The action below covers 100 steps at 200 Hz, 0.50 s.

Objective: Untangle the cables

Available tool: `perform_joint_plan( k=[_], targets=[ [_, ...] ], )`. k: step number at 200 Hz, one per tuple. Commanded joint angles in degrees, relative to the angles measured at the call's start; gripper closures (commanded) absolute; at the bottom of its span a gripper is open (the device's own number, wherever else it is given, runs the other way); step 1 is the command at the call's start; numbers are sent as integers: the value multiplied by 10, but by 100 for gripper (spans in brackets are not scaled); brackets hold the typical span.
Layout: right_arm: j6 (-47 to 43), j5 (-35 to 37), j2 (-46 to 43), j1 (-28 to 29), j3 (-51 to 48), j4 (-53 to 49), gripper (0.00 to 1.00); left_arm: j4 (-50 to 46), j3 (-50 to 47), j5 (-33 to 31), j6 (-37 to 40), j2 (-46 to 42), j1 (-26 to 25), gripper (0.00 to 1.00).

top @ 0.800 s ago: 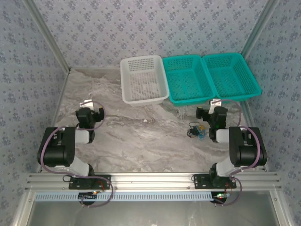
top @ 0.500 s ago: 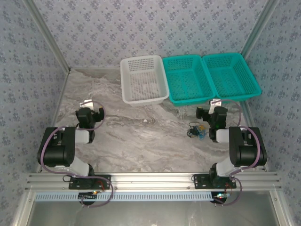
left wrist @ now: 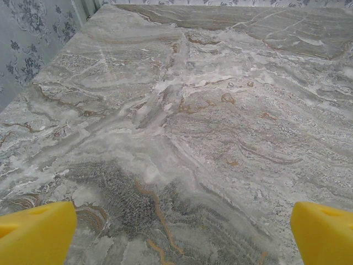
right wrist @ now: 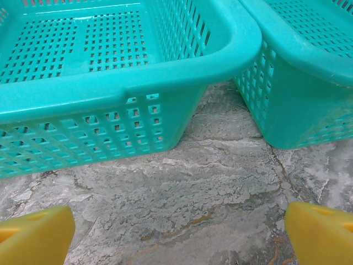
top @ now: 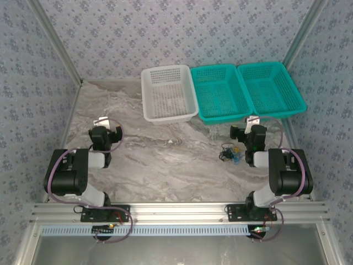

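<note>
We take the white basket as our marker. The cables, a small knotted clump of black, blue and yellowish cords, lie on the marble-patterned bench. They are to the right of that basket and closer to the arm bases, just beside the right arm's wrist. The right end effector sits right of the white basket, its yellow fingers spread wide and gripping nothing. It faces the first teal basket and the second teal basket, which stand in a row to the white basket's right. The left end effector hovers left of the white basket and nearer the bases. Its fingers are likewise spread wide over the bench.
</note>
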Motion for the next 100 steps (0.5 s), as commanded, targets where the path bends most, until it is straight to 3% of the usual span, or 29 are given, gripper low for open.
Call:
perform_joint_plan(
  k=[1, 37, 64, 100],
  targets=[
    [-6, -3, 0, 0, 6, 4, 0, 8, 12, 2, 1, 0, 3, 1],
    [-7, -3, -1, 1, 2, 11, 0, 8, 11, 4, 1, -1, 3, 1],
    [-30, -16, -17, 13, -8, 15, 0, -15, 19, 55, 24, -13, 1, 1],
    [-41, -2, -94, 33, -6, -60, 0, -103, 19, 41, 10, -104, -1, 0]
  ],
)
